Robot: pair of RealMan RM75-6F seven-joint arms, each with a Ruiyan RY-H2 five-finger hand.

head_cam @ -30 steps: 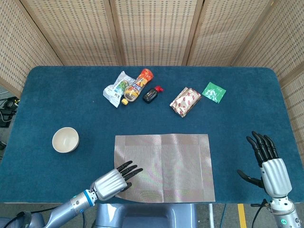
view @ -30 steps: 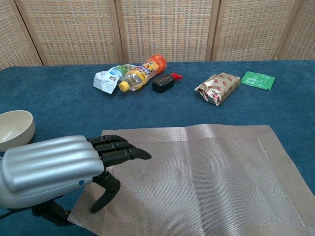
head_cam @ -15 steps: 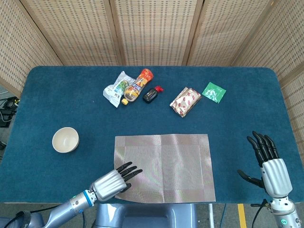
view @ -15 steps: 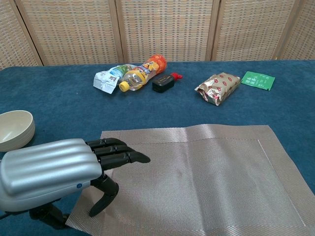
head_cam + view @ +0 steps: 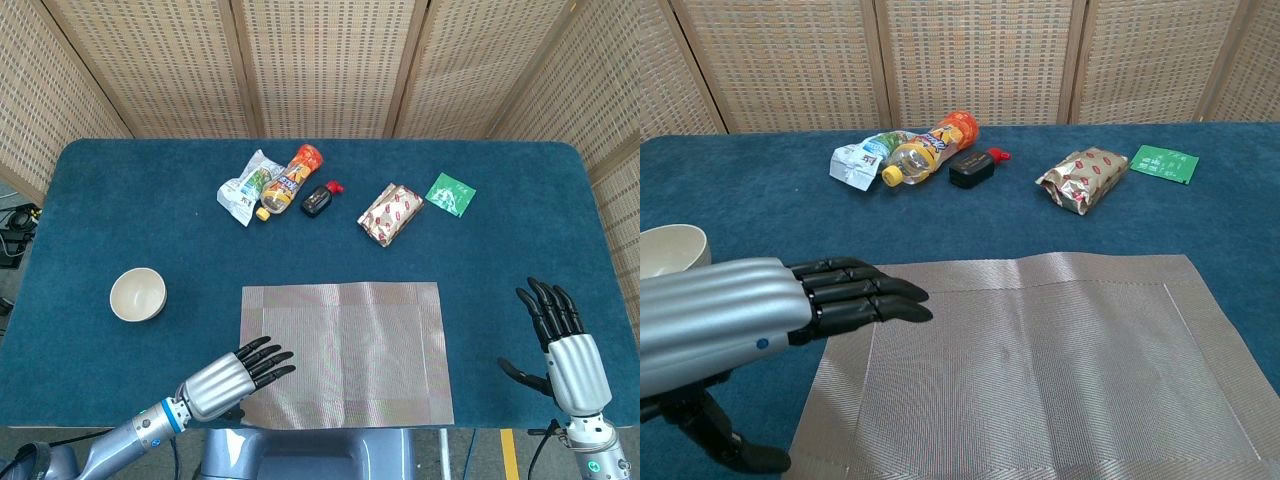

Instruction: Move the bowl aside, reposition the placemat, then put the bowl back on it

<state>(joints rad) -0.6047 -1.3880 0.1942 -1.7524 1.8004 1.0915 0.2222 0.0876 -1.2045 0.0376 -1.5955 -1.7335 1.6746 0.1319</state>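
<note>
A cream bowl [image 5: 137, 294] sits on the blue cloth at the left, apart from the mat; its rim shows at the left edge of the chest view [image 5: 670, 251]. The woven grey placemat [image 5: 345, 350] lies flat near the table's front edge, also seen in the chest view [image 5: 1040, 360]. My left hand [image 5: 228, 375] hovers over the mat's front left corner, fingers straight and spread, holding nothing; up close in the chest view, the left hand [image 5: 760, 315] has lifted off the mat. My right hand [image 5: 565, 345] stands open at the front right, off the mat.
Along the back lie a crumpled snack wrapper [image 5: 245, 187], an orange drink bottle [image 5: 289, 180], a small black bottle with a red cap [image 5: 320, 198], a silver-red packet [image 5: 390, 213] and a green sachet [image 5: 450, 194]. A wicker screen stands behind the table.
My left hand let go of the mat's front left corner and rose a little and moved leftward; the lifted corner now lies flat. The right hand and bowl have not moved.
</note>
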